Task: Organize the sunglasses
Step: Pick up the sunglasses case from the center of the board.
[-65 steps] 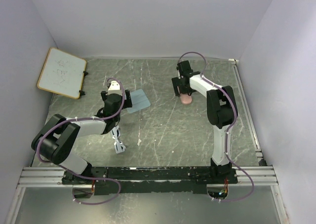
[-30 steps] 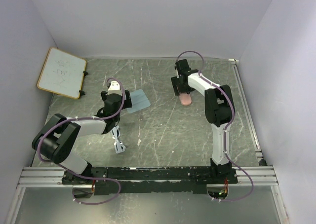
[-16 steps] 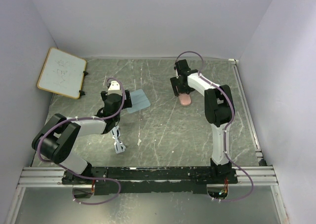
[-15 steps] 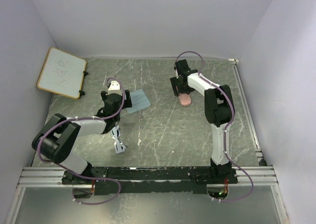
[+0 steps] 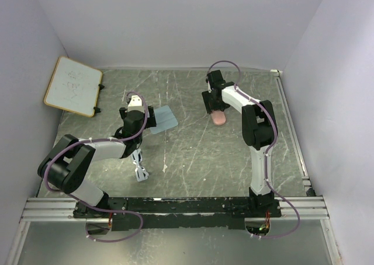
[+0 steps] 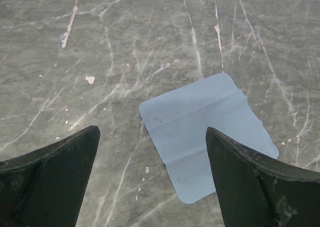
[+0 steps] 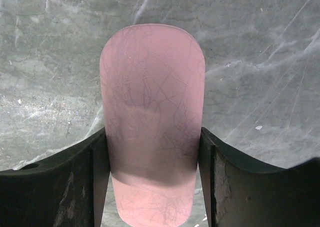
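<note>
Top external: sunglasses (image 5: 139,168) lie apart, on the near side of wide-open left claw (image 5: 149,120); right claw (image 7: 152,137) clamps case (image 7: 152,77).

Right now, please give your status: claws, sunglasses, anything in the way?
Left claw open over blue cloth. Right claw closed on pink case. Sunglasses untouched on table beside left forearm; nothing on them.

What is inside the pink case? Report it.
Nothing inside shows: the pink case looks closed, gripped at both sides by the right gripper. The sunglasses lie outside it, on the table's near left.
</note>
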Controlling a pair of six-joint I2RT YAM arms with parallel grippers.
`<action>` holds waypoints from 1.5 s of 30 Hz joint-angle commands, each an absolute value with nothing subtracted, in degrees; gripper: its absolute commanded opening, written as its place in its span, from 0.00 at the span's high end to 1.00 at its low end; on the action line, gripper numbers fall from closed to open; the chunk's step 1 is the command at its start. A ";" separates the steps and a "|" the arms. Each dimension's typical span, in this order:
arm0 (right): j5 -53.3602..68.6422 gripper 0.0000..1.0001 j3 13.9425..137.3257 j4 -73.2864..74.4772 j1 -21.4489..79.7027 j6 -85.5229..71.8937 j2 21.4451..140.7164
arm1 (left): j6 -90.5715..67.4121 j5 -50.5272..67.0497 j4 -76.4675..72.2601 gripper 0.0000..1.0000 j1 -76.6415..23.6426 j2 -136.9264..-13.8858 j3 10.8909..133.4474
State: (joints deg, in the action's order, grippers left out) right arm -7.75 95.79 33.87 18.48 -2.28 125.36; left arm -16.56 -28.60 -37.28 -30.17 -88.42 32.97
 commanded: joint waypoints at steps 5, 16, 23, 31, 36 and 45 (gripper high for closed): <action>-7.19 0.73 95.62 34.73 18.98 -2.27 126.76 | -17.09 -27.69 -37.65 0.01 -29.64 -88.44 34.19; -6.92 1.00 94.01 32.78 19.34 -2.25 124.77 | -17.14 -27.69 -37.62 0.01 -29.69 -88.59 34.28; -0.31 1.00 88.97 25.87 19.44 -1.94 117.02 | -16.96 -27.06 -37.73 0.01 -29.70 -88.41 34.31; 10.02 1.00 83.33 18.55 19.69 -2.23 109.37 | -17.12 -26.03 -37.01 0.01 -29.47 -88.50 34.89; 21.11 1.00 77.69 11.06 19.77 -1.94 103.77 | -17.19 -24.00 -36.82 0.01 -29.13 -87.65 34.69; 39.12 1.00 73.53 3.01 19.71 -2.70 99.20 | -18.51 -14.69 -40.50 0.01 -27.15 -83.36 31.79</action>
State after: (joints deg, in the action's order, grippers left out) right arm 27.94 74.61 9.76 19.49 -2.31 102.32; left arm -16.99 -20.88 -37.06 -28.62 -86.41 33.12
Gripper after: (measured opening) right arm 0.614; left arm 0.992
